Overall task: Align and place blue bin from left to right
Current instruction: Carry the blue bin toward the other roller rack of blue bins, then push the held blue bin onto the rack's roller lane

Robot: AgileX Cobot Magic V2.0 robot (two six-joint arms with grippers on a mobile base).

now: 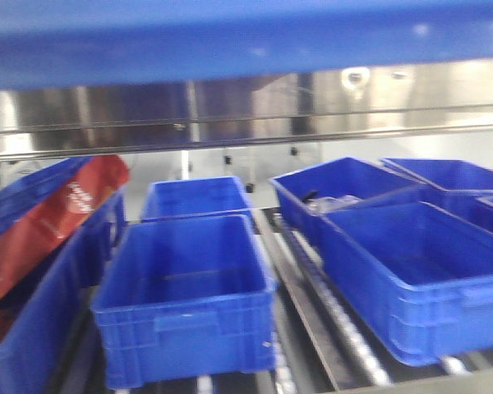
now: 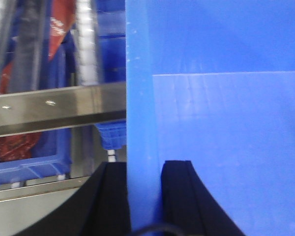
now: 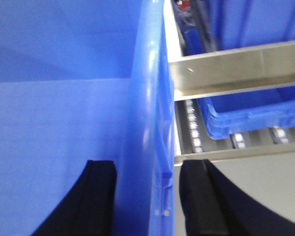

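blue bin (image 1: pixel 230 41): held up off the rack, close to the front camera. only its rim shows there, as a blurred band across the top of the view.

left gripper (image 2: pixel 145 169): clamped on the bin's left wall, one finger inside and one outside.
right gripper (image 3: pixel 147 167): astride the right wall the same way, closed on it. contact of the outer finger is hard to confirm.

below and ahead: steel rail (image 3: pixel 236 69), roller lanes (image 1: pixel 345 328), darker bins (image 1: pixel 185 295) sitting in rows, red bag (image 1: pixel 49 217) lying in the far-left one.

judgement: the step is carry-in and set-down, task not far along. which slot is meant, i cannot tell.

notes for doing it well:
- move both arms together, since any lag twists the thin walls in the grips.
- hold the rim level and pass the base over the rail with room to spare.
- square the long side to the lane before lowering.
- set it on the rollers just beside its neighbour, not on that bin's rim.
- expect it to roll, so release only once it is seated.
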